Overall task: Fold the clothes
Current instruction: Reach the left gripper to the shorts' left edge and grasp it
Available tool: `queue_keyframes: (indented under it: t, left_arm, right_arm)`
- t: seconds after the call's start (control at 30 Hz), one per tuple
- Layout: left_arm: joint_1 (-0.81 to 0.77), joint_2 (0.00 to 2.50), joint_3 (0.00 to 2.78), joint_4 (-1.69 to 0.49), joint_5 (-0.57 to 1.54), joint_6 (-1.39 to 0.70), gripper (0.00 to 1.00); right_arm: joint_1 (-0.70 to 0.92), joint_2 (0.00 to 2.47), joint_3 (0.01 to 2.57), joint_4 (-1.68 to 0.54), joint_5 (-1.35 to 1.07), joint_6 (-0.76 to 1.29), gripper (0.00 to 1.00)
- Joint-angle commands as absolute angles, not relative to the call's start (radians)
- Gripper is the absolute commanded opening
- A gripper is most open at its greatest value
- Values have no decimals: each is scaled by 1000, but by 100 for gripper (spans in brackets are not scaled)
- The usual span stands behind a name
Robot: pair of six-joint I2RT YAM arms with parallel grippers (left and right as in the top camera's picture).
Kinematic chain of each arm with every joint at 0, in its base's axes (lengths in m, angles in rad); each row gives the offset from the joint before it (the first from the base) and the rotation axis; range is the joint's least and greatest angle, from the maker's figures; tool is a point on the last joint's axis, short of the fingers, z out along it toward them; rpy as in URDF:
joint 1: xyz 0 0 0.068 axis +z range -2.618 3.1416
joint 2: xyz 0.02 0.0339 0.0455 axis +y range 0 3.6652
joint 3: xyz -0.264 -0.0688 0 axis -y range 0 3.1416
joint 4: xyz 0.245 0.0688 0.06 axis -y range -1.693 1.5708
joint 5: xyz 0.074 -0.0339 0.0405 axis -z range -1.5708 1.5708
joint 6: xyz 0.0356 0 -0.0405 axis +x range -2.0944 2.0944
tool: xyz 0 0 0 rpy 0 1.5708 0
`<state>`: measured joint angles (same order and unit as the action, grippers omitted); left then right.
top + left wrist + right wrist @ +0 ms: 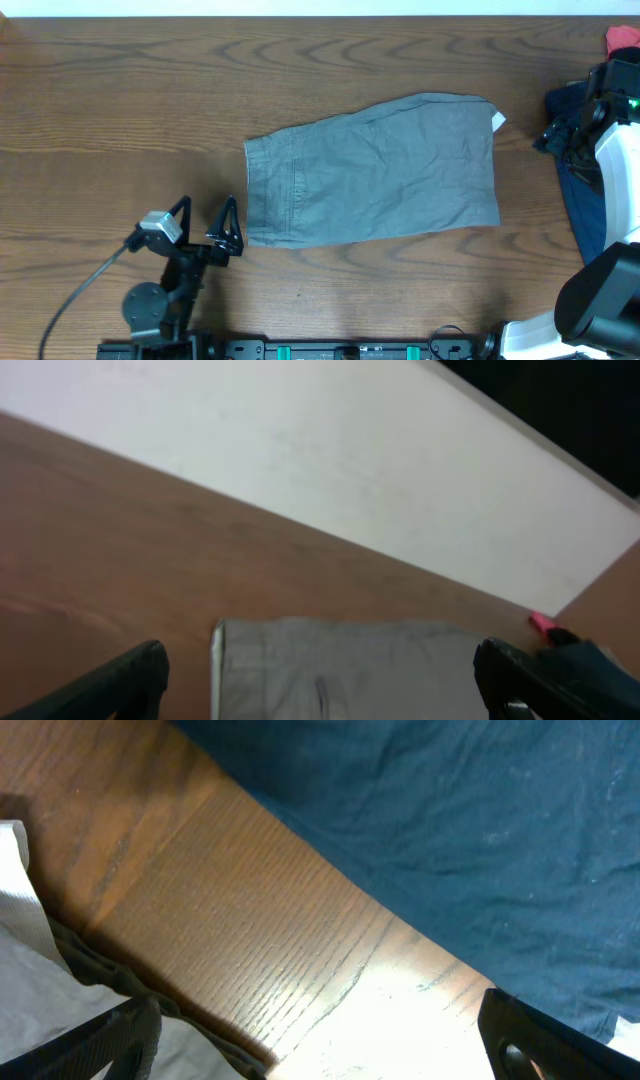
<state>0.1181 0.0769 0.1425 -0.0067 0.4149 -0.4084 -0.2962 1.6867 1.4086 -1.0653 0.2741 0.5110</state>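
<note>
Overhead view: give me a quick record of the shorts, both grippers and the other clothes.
shorts: gray, lying flat mid-table, waistband toward the left arm
left gripper: open, empty, beside the waistband corner
right gripper: open, empty, over bare wood between shorts and blue garment
blue garment: crumpled at the right edge
red cloth: far right corner, partly out of frame
</note>
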Motion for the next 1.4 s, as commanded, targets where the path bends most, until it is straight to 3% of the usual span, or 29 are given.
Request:
queue_keyframes:
  t: [0.0, 0.23, 0.47, 0.7, 1.03, 1.37]
  left_arm:
    - [123, 205, 339, -99, 404, -297, 98]
    - [123, 701, 765, -478, 374, -199, 98]
    - [109, 987, 902, -542, 508, -191, 98]
    - [2, 1305, 1143, -853, 186, -176, 98]
    - [-38, 1577, 1164, -805, 173, -178, 98]
    - [-38, 1814, 1164, -709, 485, -105, 98]
  right_arm:
    - [-298, 1670, 1408, -1066, 277, 500, 99]
    - [-296, 1670, 1408, -1066, 277, 500, 99]
    - [-296, 1670, 1408, -1066, 277, 500, 99]
    - [-296, 1670, 1408, -1066, 277, 500, 99]
    - [-296, 1670, 1408, -1066, 277, 500, 99]
    - [-296, 1670, 1408, -1066, 277, 500, 99]
